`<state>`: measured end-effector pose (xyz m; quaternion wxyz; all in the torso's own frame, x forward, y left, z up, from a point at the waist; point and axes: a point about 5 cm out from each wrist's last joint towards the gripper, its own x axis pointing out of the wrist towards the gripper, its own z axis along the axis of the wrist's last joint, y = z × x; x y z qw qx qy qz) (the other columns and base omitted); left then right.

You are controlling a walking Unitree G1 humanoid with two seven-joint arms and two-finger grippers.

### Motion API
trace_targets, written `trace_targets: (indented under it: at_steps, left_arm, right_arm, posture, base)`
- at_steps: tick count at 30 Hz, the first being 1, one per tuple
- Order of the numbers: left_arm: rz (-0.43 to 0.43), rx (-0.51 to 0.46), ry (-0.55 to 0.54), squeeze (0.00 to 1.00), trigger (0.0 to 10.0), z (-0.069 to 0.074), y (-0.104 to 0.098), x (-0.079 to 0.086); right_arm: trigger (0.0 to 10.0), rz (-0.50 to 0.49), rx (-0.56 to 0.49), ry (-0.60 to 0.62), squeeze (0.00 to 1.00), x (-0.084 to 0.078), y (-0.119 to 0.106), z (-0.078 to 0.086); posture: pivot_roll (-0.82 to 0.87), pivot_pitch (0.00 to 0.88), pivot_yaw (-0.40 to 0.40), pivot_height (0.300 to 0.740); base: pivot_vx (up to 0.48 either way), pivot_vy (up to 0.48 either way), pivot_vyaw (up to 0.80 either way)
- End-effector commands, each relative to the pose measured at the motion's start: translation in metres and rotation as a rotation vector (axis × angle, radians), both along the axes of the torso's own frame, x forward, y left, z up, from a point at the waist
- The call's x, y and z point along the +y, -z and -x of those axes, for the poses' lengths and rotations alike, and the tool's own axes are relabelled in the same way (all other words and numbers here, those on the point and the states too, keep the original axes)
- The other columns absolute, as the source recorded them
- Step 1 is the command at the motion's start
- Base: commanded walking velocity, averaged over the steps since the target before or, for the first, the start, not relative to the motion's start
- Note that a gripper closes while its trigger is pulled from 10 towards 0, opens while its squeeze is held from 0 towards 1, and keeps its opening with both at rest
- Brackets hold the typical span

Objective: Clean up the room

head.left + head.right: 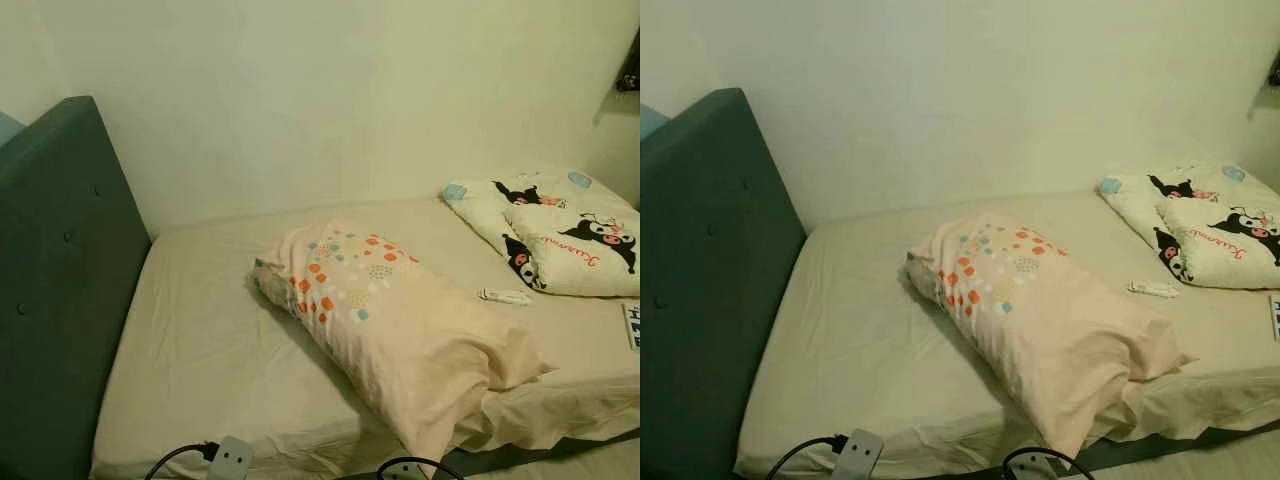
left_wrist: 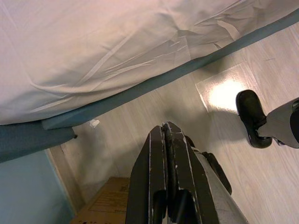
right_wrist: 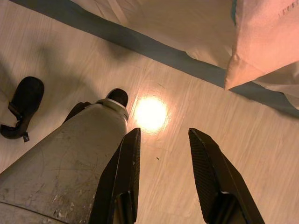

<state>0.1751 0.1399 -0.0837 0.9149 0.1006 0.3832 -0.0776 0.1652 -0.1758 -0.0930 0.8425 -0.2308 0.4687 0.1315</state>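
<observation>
Left eye view looks down on a bed [image 1: 200, 350] with a cream sheet and a dark green padded headboard [image 1: 60, 290] at its left end, the far side against a pale wall.

The largest loose thing is a long peach pillow [image 1: 400, 330] with coloured dots. It lies slantwise across the middle of the bed: its long axis runs from the centre, the dotted end toward the headboard and the far side, down to the near edge, where the slack open end of the case spills over the side. I judge it light and soft, sagging when lifted, the fabric easy to pinch; a hold on the filled body near the middle, or a gathered fold of the case at the near edge, should serve best.

Next, a folded cartoon-print quilt [image 1: 560, 235] sits at the far right corner, also soft and bulky. A small white tube-like object [image 1: 505, 296] lies on the sheet just beside it, too small to identify.

At the near edge parts of my own two arms and their black cables show.

Both arms hang over the wooden floor [image 2: 243, 154] beside the bed: the left pincer [image 2: 169, 135] has its fingers pressed together on nothing, the right pincer [image 3: 161, 149] is spread apart and empty.
</observation>
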Motion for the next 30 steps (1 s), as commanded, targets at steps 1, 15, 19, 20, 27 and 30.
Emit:
trace_targets:
  at_steps: [1,15,19,20,27,30]
  left_arm:
    - [-0.025,0.019,0.015,0.0,10.0,0.0033,0.0021,0.0051]
    - [-0.05,0.043,0.007,0.0,10.0,0.0061,0.0041,0.009]
    - [-0.052,0.045,0.009,0.0,10.0,0.0062,0.0042,0.0092]
    - [-0.054,0.045,0.011,0.0,10.0,0.0061,0.0042,0.0093]
    - [-0.056,0.046,0.011,0.0,10.0,0.0058,0.0041,0.0093]
    - [-0.058,0.047,0.01,0.0,10.0,0.0063,0.0043,0.01]
  right_arm:
    - [10.0,-0.001,0.002,-0.023,0.0,0.004,0.0009,0.0015]
    - [10.0,0.002,0.002,-0.03,0.0,0.0032,0.001,0.0019]
    - [10.0,0.001,0.003,-0.03,0.0,0.0035,0.0011,0.0022]
    - [10.0,0.001,0.003,-0.031,0.0,0.0038,0.0012,0.0025]
    - [10.0,0.002,0.003,-0.034,0.0,0.0046,0.0011,0.002]
    - [10.0,0.001,0.001,-0.036,0.0,0.0052,0.0009,0.0013]
  posture:
    - [-0.06,0.0,0.014,0.727]
    - [-0.06,0.0,0.015,0.727]
    - [-0.06,0.0,0.015,0.727]
    - [-0.06,0.0,0.016,0.727]
    - [-0.06,0.0,0.015,0.727]
    - [-0.06,0.0,0.015,0.727]
  base:
    - [0.0,0.0,0.0]
    - [0.0,0.0,0.0]
    - [0.0,0.0,0.0]
    - [0.0,0.0,0.0]
    - [0.0,0.0,0.0]
    - [0.0,0.0,0.0]
